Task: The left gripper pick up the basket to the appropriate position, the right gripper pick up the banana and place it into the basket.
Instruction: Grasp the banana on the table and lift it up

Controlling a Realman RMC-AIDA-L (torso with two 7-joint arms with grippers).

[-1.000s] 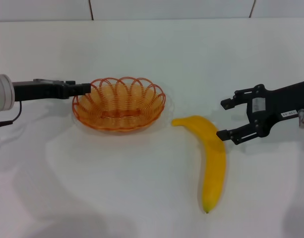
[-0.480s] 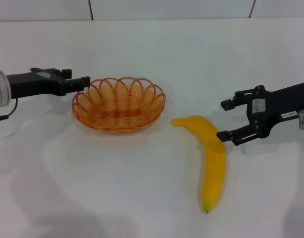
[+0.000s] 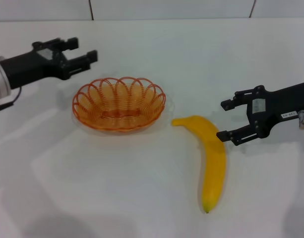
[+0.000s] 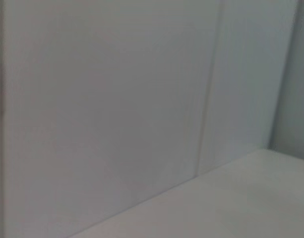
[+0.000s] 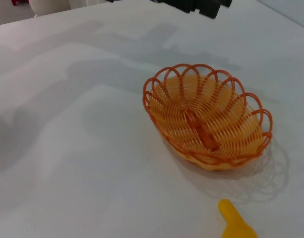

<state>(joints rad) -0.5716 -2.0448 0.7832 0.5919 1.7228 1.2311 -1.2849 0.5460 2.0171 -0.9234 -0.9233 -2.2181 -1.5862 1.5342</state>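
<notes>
Basket (image 3: 119,104) one; banana (image 3: 210,157) one; tools two

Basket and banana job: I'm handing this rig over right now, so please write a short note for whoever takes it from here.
Left end effector: open, empty, raised behind the basket's left rim, not touching it.
Right end effector: open, empty, low beside the banana's upper part, lower finger at its edge, not closed on it.
Basket: upright on the table, empty, left of centre.
Banana: flat on the table, right of the basket, stem pointing toward it.
Done: basket appears to be placed and released.
Left: grasp the banana with the right end effector and put it in the basket.
</notes>
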